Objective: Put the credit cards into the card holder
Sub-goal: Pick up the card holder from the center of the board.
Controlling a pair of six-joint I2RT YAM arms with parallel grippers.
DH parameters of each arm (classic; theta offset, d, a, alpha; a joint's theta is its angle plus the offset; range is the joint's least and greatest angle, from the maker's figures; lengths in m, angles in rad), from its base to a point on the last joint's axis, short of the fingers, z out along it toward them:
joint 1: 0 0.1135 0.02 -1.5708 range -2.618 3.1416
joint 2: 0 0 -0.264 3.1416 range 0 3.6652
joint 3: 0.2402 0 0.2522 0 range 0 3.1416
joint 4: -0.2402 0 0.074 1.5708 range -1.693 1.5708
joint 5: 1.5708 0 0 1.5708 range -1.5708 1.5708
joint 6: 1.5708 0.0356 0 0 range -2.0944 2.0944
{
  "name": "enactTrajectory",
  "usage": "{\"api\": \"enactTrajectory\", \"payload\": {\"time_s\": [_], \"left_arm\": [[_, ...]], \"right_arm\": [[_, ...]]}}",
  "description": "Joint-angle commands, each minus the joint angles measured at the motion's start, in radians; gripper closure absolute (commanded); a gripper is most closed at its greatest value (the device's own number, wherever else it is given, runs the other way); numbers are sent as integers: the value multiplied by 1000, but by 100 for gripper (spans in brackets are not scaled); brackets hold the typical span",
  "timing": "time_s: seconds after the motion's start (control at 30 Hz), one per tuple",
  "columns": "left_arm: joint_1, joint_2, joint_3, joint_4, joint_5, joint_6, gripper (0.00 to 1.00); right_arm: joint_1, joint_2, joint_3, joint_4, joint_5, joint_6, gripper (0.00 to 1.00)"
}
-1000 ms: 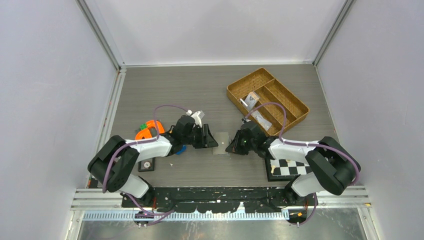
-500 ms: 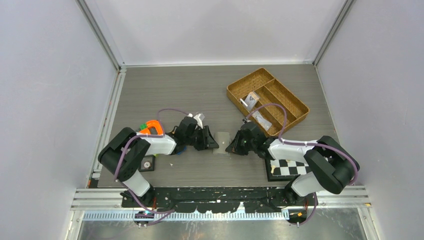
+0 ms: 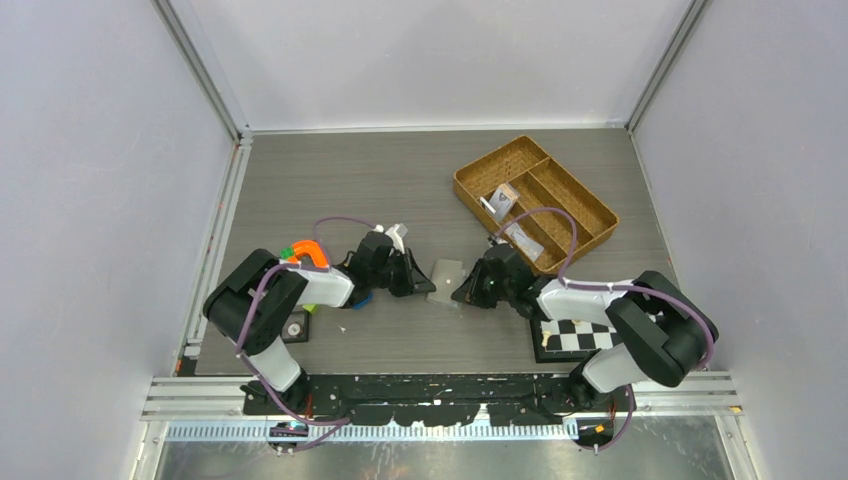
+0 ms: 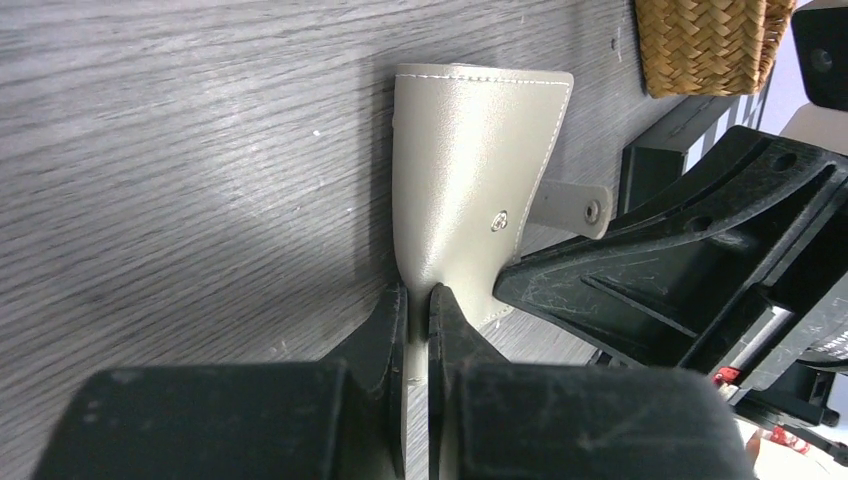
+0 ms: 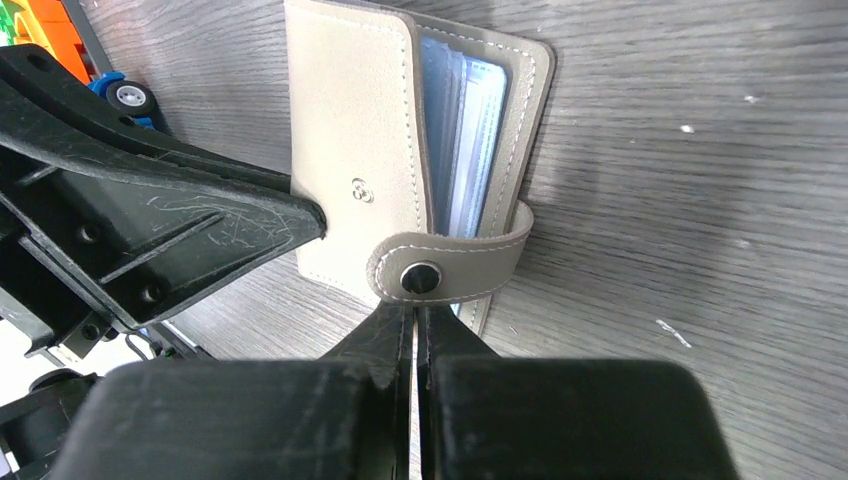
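A flat grey folding card holder lies centrally on the grey wood-grain bench, pinched at opposite edges by the left claw and right claw, both closed. With an uneven pull, a thin edge could be lost and the cover fold shut.

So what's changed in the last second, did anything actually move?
The left arm swung its elbow in toward the middle, and the wallet between the grippers shifted slightly farther from the bases and tilted. The left gripper has just closed on the wallet's edge, and the right gripper stays pinched on its own. The basket and checkered board have not moved.
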Motion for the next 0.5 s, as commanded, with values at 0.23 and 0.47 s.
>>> {"api": "enactTrajectory", "payload": {"time_s": [0.23, 0.47], "left_arm": [[-26, -61, -44, 201, 53, 16, 100], [-25, -156, -60, 157, 37, 24, 100]], "right_arm": [[-30, -287, -64, -142, 113, -80, 38], [-107, -512, -140, -145, 43, -127, 16]]}}
